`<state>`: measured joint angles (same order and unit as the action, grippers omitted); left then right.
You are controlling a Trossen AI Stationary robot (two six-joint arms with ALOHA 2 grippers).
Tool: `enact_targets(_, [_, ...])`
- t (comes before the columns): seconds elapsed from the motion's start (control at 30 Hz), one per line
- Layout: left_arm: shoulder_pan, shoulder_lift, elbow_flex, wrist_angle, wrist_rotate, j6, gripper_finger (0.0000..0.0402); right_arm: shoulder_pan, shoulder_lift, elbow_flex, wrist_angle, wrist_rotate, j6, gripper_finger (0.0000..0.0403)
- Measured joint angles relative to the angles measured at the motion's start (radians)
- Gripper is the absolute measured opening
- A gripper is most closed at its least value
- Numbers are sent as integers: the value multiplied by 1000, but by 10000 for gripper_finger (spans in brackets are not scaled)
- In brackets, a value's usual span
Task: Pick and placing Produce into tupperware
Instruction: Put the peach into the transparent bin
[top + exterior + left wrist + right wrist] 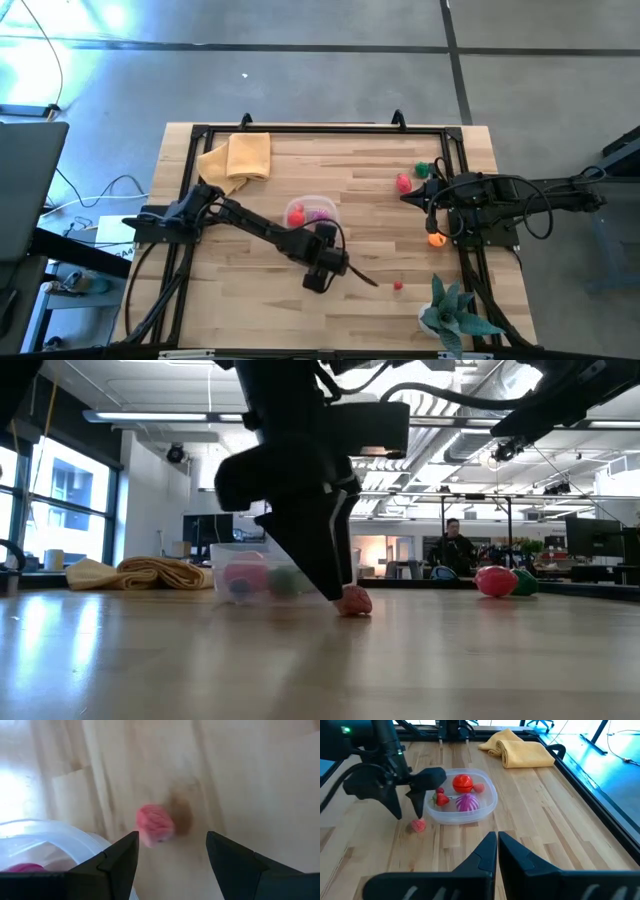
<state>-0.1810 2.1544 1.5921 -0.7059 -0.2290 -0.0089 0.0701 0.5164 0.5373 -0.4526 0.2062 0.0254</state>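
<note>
Roughly halfway: the tupperware holds about 4 toy pieces. Left tool hangs spread over a pink berry lying on the counter just beside it; several more pieces wait near the right tool, its jaws pressed together.

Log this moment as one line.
left pincer: open over pink fruit beside tub | right pincer: shut, idle

A clear tupperware tub holding red and purple produce sits mid-counter, a small pink piece lying just beside it.
</note>
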Motion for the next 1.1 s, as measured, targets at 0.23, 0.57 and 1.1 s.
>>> enact_targets(0.23, [25,0,0,2,-1,7,221,0,0,0,0,0,0,9])
enact_targets(0.57, [28,32,1,35,54,115,221,0,0,0,0,0,0,9])
enact_targets(1.1, [38,37,2,44,75,154,221,0,0,0,-1,0,0,9])
